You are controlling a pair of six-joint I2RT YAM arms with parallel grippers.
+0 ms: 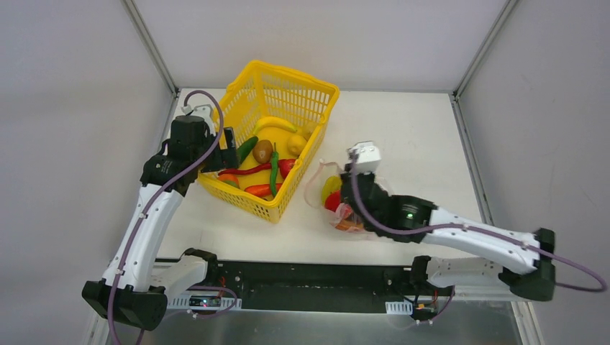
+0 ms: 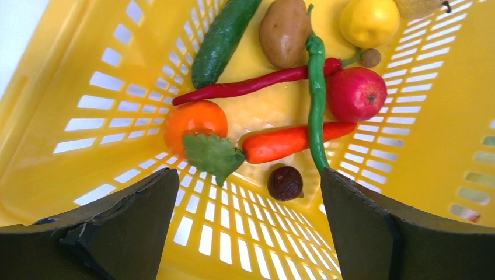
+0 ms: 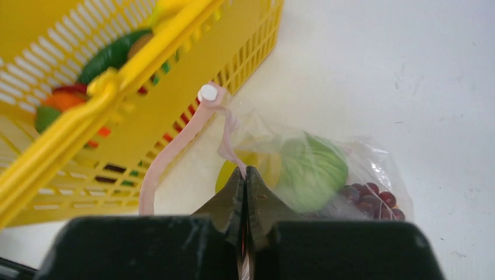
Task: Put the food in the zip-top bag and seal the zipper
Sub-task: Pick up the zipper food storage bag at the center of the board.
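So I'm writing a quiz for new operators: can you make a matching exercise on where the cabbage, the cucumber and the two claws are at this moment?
Things:
1. green cabbage
2. cucumber
3. left claw
4. right claw

States:
A. open, pointed into the yellow basket
B. inside the zip-top bag
C. shut on the zipper
D. lying in the yellow basket

Pairs: 1-B, 2-D, 3-A, 4-C

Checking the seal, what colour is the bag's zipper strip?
Pale pink; the zipper shows best in the right wrist view.
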